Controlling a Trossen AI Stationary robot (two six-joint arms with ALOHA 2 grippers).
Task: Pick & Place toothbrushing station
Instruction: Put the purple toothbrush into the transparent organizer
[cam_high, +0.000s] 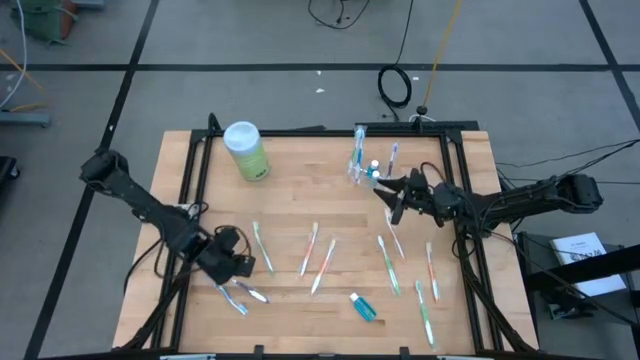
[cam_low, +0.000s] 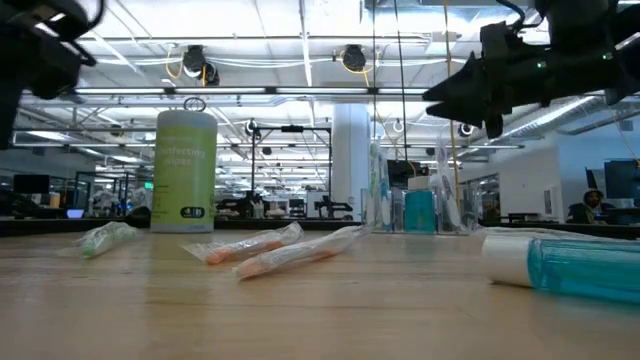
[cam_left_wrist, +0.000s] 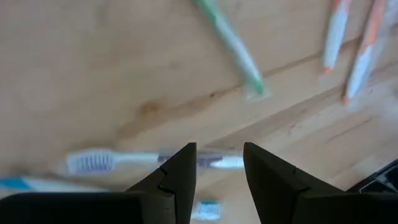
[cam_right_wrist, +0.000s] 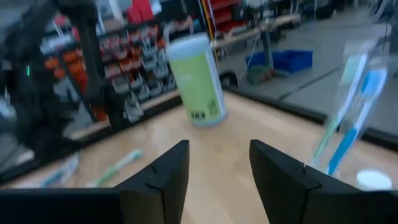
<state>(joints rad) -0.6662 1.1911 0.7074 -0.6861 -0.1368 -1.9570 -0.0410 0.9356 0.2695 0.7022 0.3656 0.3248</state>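
1. The wooden table (cam_high: 300, 170) has a black frame along its edges.
2. A light-green canister (cam_high: 246, 150) with a white lid stands near the far left corner.
3. A clear cup (cam_high: 362, 170) holding toothbrushes stands near the far edge, right of centre.
4. Loose toothbrushes (cam_high: 318, 255) lie scattered over the middle and right side, with 2 (cam_high: 240, 294) near the front left.
5. A blue mouthwash bottle (cam_high: 364, 306) lies near the front edge.

Two dark, slender jointed arms are seen, each ended by a black gripper with two angular, notched fingers (cam_left_wrist: 180, 180).
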